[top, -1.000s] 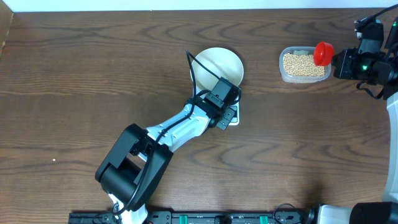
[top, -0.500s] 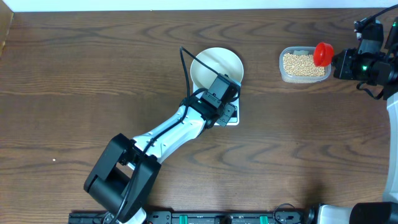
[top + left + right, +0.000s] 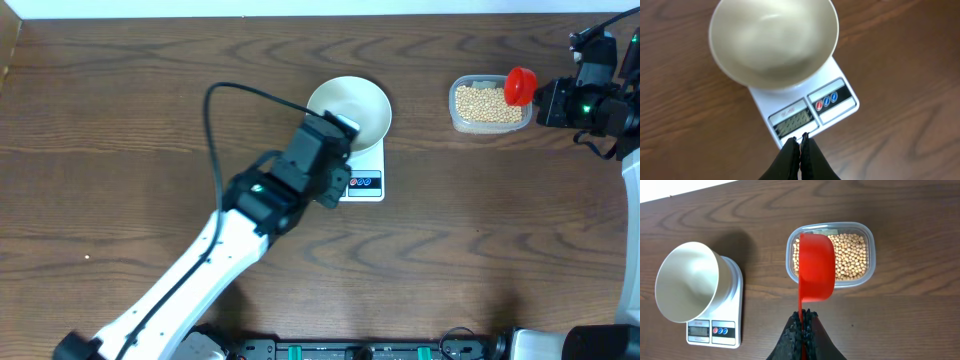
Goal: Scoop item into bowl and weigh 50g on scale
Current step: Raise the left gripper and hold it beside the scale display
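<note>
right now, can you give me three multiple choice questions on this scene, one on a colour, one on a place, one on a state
1. What colour is the plastic scoop held by the right gripper?
A) blue
B) green
C) red

2. Where does the round, plain white bowl sit?
A) on the small white rectangular scale
B) under the scoop
C) straight on the wood

3. What state is the bowl in?
A) empty
B) half full
C) tipped over

Answers:
1 C: it shows red over the small round tan-yellow beans.
2 A: the scale's display and buttons stick out from beneath the bowl.
3 A: its inside is bare white and it stands upright.
</note>
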